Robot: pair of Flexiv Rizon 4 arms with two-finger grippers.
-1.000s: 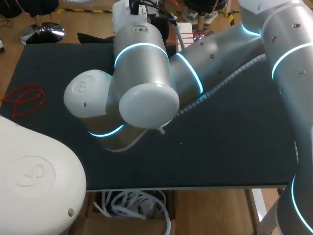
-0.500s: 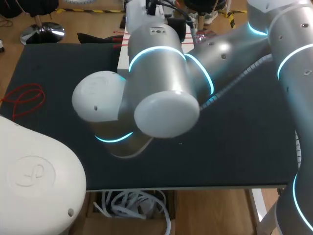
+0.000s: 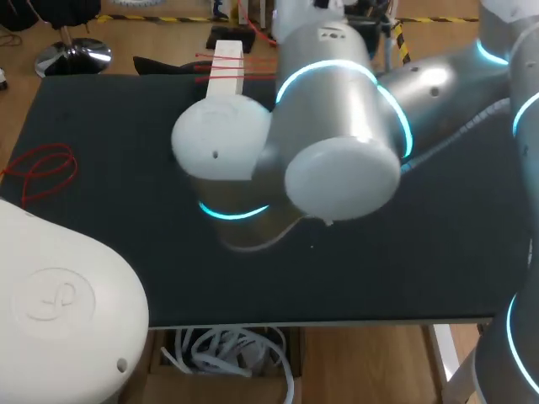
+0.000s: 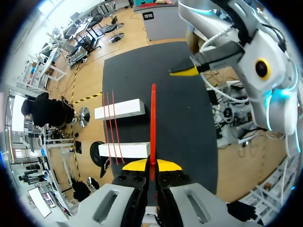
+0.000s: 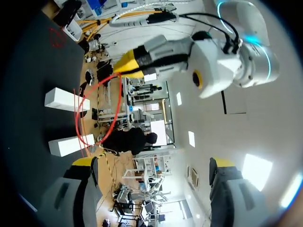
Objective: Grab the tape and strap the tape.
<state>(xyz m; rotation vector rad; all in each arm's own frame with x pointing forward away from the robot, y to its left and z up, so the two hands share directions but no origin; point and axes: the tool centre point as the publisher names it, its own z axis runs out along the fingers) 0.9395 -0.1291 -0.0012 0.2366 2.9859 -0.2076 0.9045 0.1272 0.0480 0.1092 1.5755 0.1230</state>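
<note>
In the left wrist view my left gripper (image 4: pixel 151 165) is shut on a red tape strip (image 4: pixel 153 118) that runs straight ahead from its yellow tips. Two white blocks (image 4: pixel 119 109) (image 4: pixel 124 150) lie under and beside it, with thin red tape strands (image 4: pixel 111 127) laid across both. My right gripper (image 5: pixel 151 163) is open, holding nothing; one of its yellow fingertips (image 4: pixel 184 72) shows just beyond the strip's far end. From the right wrist view the left gripper (image 5: pixel 130 61) holds the tape (image 5: pixel 92 97), which bows down toward the blocks (image 5: pixel 64 99). The head view shows one block (image 3: pixel 226 63) at the table's far edge.
A loose coil of red tape (image 3: pixel 42 168) lies at the left side of the dark table mat (image 3: pixel 101 118). My right arm (image 3: pixel 337 126) hangs bulky over the middle of the table. The left arm's white body (image 3: pixel 59 303) fills the near left corner.
My right arm has swung to the right and away across the table, uncovering the white block with red strands at the far edge. The red coil has stayed put.
</note>
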